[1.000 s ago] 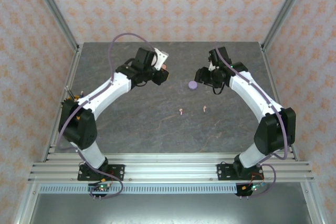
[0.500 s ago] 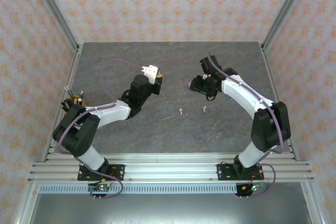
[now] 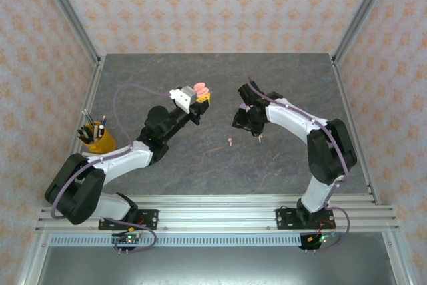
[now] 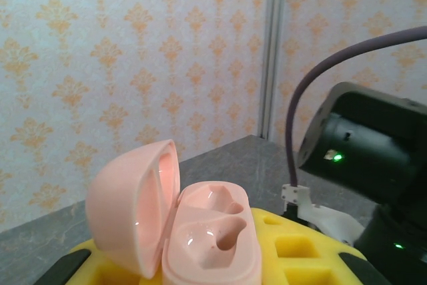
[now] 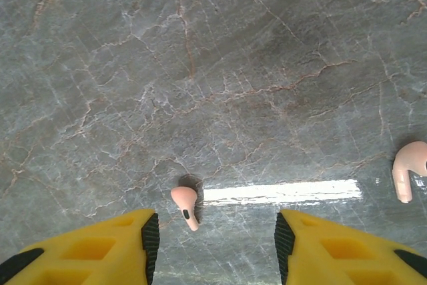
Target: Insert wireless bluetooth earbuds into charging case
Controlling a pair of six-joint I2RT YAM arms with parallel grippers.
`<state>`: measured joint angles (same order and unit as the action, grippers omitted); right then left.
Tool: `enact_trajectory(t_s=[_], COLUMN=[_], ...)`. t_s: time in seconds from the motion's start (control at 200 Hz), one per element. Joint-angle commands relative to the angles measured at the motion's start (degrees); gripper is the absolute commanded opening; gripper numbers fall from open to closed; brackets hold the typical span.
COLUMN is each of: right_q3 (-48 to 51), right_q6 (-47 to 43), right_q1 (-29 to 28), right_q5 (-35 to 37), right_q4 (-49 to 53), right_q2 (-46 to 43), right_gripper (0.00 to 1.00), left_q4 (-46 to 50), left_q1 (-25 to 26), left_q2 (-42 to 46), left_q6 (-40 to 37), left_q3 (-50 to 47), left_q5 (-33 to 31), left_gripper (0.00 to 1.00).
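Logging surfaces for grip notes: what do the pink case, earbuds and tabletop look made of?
Case: glossy pink plastic, by its bright highlights. Earbuds: smooth pink plastic, probably. Table: grey veined stone or stone-look laminate, polished, mirroring a light strip.

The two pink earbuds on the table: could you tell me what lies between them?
Right wrist view: only bare tabletop and a glare streak separate the centre earbud from the edge earbud.

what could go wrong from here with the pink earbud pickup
1. The pink earbud is tiny, lying on the table nearer one finger of the open right gripper; closing could flick it away.
2. The pink charging case is held aloft, lid open; a hard push into its wells might shift it.
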<state>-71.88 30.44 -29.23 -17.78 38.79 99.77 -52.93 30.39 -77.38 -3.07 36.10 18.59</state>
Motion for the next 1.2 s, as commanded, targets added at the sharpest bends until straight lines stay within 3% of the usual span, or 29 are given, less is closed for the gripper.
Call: enact_trajectory(t_s=[0.0,0.34,1.196], right_q3=[-0.6,-6.0,-10.2], right_q6=[1.1,1.2,-1.5], right_q1=[-0.7,-3.8,-6.4], right_q5=[0.7,0.9,2.0], right_q4=[2.1,4.9,7.7], right_q2=[1.2,7.1,14.7], right_gripper=[0.50,0.49,0.40], left_q4=[1.6,7.5,2.2], left_q1=[0.5,0.5,0.0], left_q2=[3.7,8.1,5.1], left_q6=[-3.9,-10.4,-7.9], left_q3=[0.3,1.5,2.0], left_q5=[5.9,6.7,3.6], left_gripper=[0.00,0.00,0.00])
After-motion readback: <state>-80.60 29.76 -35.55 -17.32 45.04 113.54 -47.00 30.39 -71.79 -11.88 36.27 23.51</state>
